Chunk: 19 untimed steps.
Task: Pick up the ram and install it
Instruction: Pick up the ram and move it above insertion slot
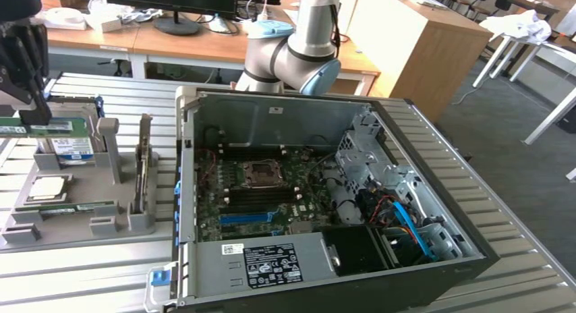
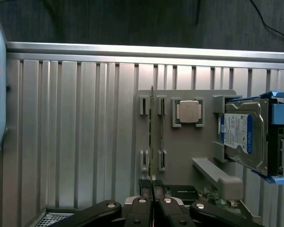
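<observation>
While my gripper (image 2: 152, 194) is clenched on the ram (image 1: 54, 127), pinching its thin edge just above the grey holder tray (image 1: 63, 226) beside the hard drive (image 1: 72, 150), I fear it could pivot or slip in so narrow a pinch and reach the motherboard (image 1: 261, 191) crooked.

Gripper (image 2: 152, 191) points down — fingers clamped close together on the ram (image 2: 151, 137).

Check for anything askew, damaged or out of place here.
Nothing stands out. The gripper holds the ram straight, in line with the holder slots; the hard drive and processor sit in their bays.
</observation>
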Each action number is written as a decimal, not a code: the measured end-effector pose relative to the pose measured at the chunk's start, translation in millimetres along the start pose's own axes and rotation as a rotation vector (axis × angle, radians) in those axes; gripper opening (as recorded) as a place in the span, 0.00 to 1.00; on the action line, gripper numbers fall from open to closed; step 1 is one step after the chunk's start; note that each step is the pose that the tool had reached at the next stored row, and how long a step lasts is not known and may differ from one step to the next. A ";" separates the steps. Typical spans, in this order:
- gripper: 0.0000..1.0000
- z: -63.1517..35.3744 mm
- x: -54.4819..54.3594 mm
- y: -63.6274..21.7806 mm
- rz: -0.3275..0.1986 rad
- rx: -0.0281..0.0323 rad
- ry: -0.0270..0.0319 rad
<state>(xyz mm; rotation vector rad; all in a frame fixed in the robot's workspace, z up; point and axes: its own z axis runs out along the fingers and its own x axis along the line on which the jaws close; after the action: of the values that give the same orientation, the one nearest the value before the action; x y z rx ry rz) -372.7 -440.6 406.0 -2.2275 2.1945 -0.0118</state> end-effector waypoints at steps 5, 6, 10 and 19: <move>0.12 -2.3 0.0 -0.1 0.000 0.0000 0.0000; 0.12 -2.3 0.0 0.0 0.000 0.0000 0.0000; 0.12 -2.4 0.0 -0.8 0.000 -0.0002 0.0001; 0.12 -2.2 0.1 -7.7 0.000 -0.0001 0.0000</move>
<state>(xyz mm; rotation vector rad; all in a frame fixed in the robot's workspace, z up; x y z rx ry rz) -365.1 -440.7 408.4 -2.2276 2.1945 -0.0117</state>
